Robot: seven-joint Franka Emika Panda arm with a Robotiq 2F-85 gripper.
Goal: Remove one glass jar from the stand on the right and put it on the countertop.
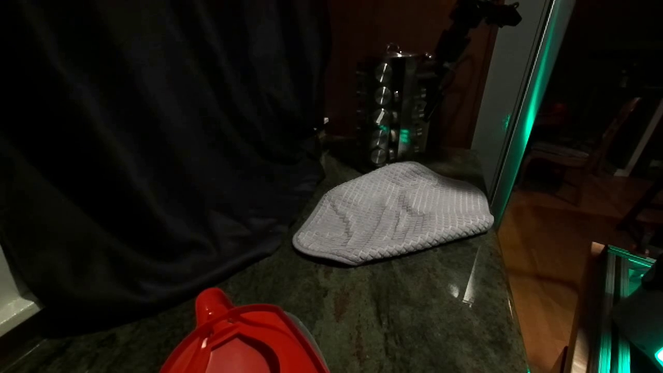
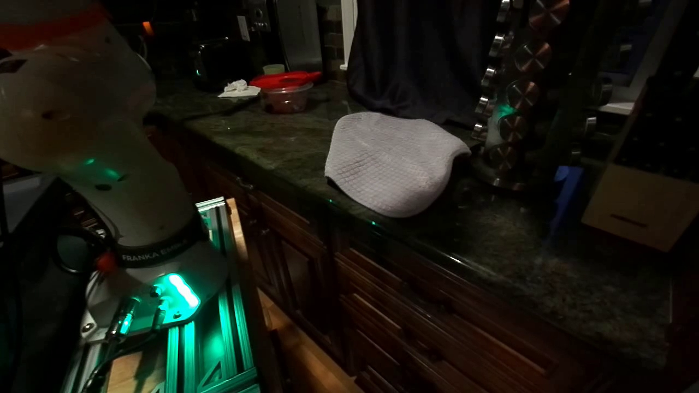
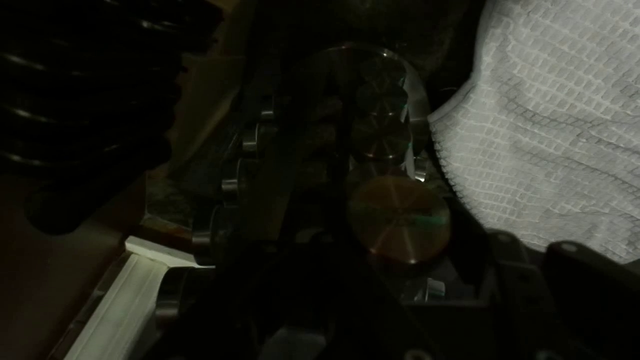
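One glass spice jar (image 3: 398,212): round brushed-metal lid, coppery sheen, seen face-on in the wrist view. Placement: between the two fingers (image 3: 468,235) of the pincer (image 3: 401,227), lid flanked on either side; upper part of the spice rack (image 1: 394,106). Pincer: dark, in deep shadow, closed upon said jar. Whether the jar is seated in the rack or clear of it: cannot be told.

Companion jars (image 3: 381,135): a column beyond the held one, towards the rack's base; another column at left in the wrist view.

Spice rack: tall, tiered, upright on the table (image 1: 399,311) of dark green polished stone; shown in both exterior views.

Waffle-textured cloth (image 1: 393,217): pale grey, rumpled, on the table, just beside the rack's foot; at right in the wrist view.
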